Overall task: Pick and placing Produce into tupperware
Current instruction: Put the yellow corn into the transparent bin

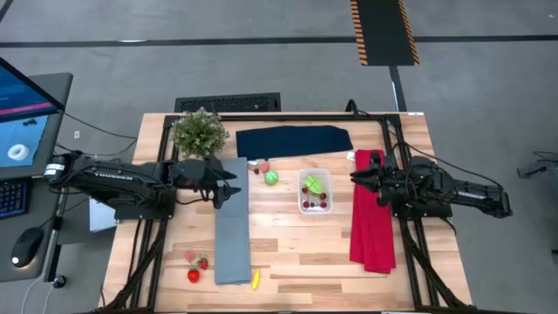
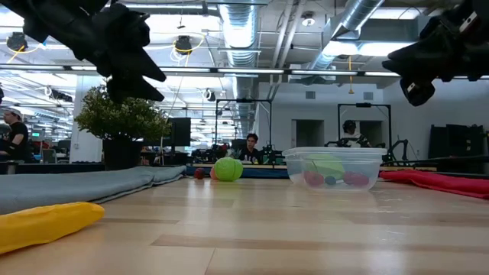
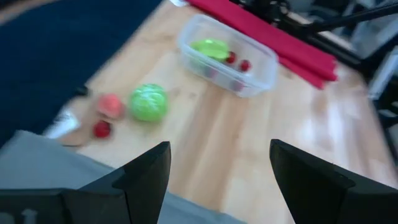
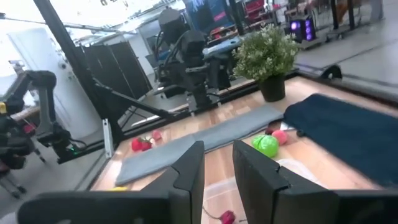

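The left hand (image 1: 228,194) is partly open and empty, left of the round green toy (image 1: 272,178) at middle frame, which looks light, hard and rolly, best pinched across its middle.

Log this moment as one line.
left gripper: open, over grey cloth | right gripper: empty, beside tupperware | lime-green piece: loose

Wooden table (image 1: 288,262) bearing cloths (image 1: 231,222), tupperware (image 1: 302,194), produce (image 1: 272,178), plant (image 1: 199,133)

Overhead, table-level, two wrist views, all sharing tupperware (image 1: 315,192)
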You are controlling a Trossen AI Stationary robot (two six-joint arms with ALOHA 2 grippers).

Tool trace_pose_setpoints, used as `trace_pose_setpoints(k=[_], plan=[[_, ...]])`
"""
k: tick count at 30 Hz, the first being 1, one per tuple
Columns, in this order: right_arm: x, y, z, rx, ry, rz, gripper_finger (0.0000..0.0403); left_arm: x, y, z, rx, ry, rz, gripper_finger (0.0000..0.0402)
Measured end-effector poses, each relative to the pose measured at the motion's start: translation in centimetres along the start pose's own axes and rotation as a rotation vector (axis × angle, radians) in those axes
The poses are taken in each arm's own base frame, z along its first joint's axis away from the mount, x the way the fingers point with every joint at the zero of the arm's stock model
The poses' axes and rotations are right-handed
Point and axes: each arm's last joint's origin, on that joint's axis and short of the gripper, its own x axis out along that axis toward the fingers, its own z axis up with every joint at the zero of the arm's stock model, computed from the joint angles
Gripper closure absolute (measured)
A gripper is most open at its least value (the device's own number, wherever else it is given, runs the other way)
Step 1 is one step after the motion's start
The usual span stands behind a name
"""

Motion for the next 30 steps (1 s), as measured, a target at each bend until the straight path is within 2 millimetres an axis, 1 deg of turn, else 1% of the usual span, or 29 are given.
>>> trace_pose_setpoints(k=[3, 7, 9, 11, 14, 17, 20, 23, 25, 27, 30], plan=[[0.0, 0.0, 0.2, -0.034, -0.025, -0.002, 0.0296, 0.3, -0.1, 0.1, -0.048, -0.004, -0.021, 0.0138], [0.0, 0.1, 0.4, -0.040, -0.044, 0.002, 0.0296, 1.4, 0.7, -0.3, -0.073, -0.004, 0.133, 0.0138], [0.0, 0.1, 0.4, -0.040, -0.042, 0.003, 0.0296, 2.3, 0.9, -0.7, -0.058, 0.051, 0.133, 0.0138], [0.1, 0.0, 0.3, -0.038, -0.030, 0.000, 0.0296, 3.1, 0.7, -1.1, -0.039, 0.138, 0.072, 0.0139], [0.2, -0.1, 0.1, -0.033, -0.002, -0.009, 0.0296, 4.1, -0.7, -1.0, -0.045, 0.200, -0.023, 0.0139], [0.3, -0.2, -0.1, -0.028, 0.021, -0.015, 0.0296, 4.7, -2.2, -1.3, -0.083, 0.239, -0.034, 0.0139], [0.5, -0.3, -0.3, -0.024, 0.045, -0.022, 0.0296, 5.0, -3.8, -1.6, -0.132, 0.256, 0.012, 0.0139], [0.8, -0.4, -0.5, -0.018, 0.072, -0.030, 0.0296, 4.9, -5.0, -2.5, -0.233, 0.286, 0.137, 0.0139], [0.9, -0.5, -0.7, -0.014, 0.093, -0.036, 0.0296, 4.5, -6.0, -3.4, -0.282, 0.272, 0.223, 0.0139], [1.1, -0.5, -0.8, -0.010, 0.112, -0.041, 0.0296, 4.2, -7.1, -4.3, -0.326, 0.251, 0.246, 0.0139], [1.3, -0.7, -1.1, -0.003, 0.146, -0.051, 0.0296, 3.5, -8.5, -5.1, -0.414, 0.225, 0.220, 0.0139]])
